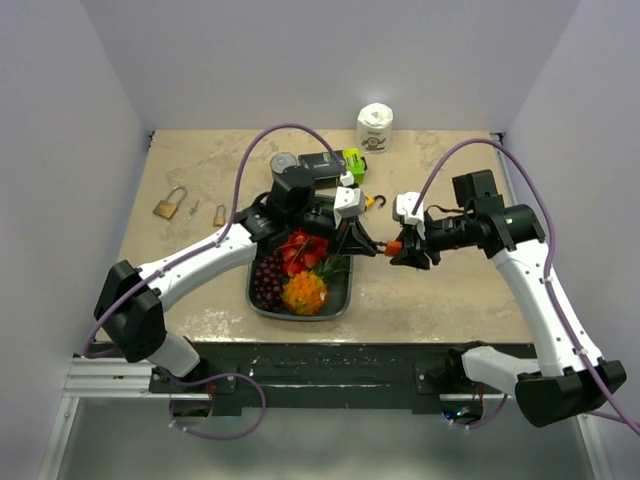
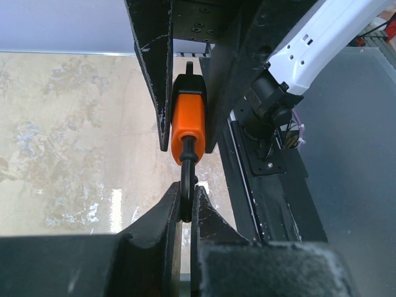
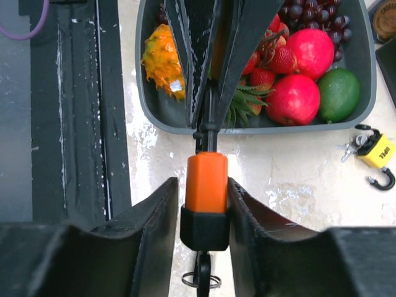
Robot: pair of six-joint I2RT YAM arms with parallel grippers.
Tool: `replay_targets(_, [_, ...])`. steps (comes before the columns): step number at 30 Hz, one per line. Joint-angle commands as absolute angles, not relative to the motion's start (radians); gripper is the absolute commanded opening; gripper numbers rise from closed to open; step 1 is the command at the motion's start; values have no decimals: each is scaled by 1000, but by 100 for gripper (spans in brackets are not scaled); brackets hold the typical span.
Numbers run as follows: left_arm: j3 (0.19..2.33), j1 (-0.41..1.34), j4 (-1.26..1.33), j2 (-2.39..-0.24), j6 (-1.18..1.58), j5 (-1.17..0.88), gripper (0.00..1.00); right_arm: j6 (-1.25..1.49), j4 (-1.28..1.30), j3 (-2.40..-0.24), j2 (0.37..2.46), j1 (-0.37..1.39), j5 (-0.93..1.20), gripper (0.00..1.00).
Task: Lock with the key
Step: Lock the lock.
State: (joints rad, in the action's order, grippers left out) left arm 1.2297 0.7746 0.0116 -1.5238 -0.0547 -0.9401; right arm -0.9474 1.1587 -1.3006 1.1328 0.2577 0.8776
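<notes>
From above, the left gripper (image 1: 371, 243) and right gripper (image 1: 400, 248) meet over the table (image 1: 450, 290), just right of the fruit tray (image 1: 345, 295) and about midway between the far and near edges. An orange padlock (image 1: 394, 246) is held between them.

Left wrist view: the left fingers (image 2: 164, 216) are clenched on the lock's black shackle (image 2: 185, 176).

Right wrist view: the right fingers (image 3: 161, 210) press both sides of the orange body, and a wire ring (image 3: 201, 281) hangs beneath it. A yellow padlock (image 3: 376, 150) lies on the table near the tray, its shackle open.

Robotics lab test cell, white encl. walls (image 1: 70, 150), 2 arms (image 1: 200, 262) on tabletop (image 1: 210, 155)
</notes>
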Motion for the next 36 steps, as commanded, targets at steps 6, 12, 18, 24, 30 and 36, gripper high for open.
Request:
replay_targets(6, [1223, 804, 121, -1470, -52, -931, 0, -908, 1118, -1302, 1160, 317, 927, 5])
replay_targets(12, [1215, 853, 179, -1474, -54, -888, 0, -830, 1043, -1301, 1161, 356, 954, 0])
replay_targets(18, [1215, 896, 250, -1508, -20, -890, 0, -726, 942, -1293, 1154, 402, 977, 0])
replay_targets(24, [1193, 914, 327, -1535, 30, -931, 0, -629, 824, -1293, 1144, 448, 977, 0])
replay_targets(30, [1181, 942, 380, -1545, 49, -954, 0, -571, 739, -1276, 1140, 466, 985, 0])
replay_targets(36, [1166, 959, 425, -1549, 57, -974, 0, -552, 696, -1258, 1135, 506, 983, 0])
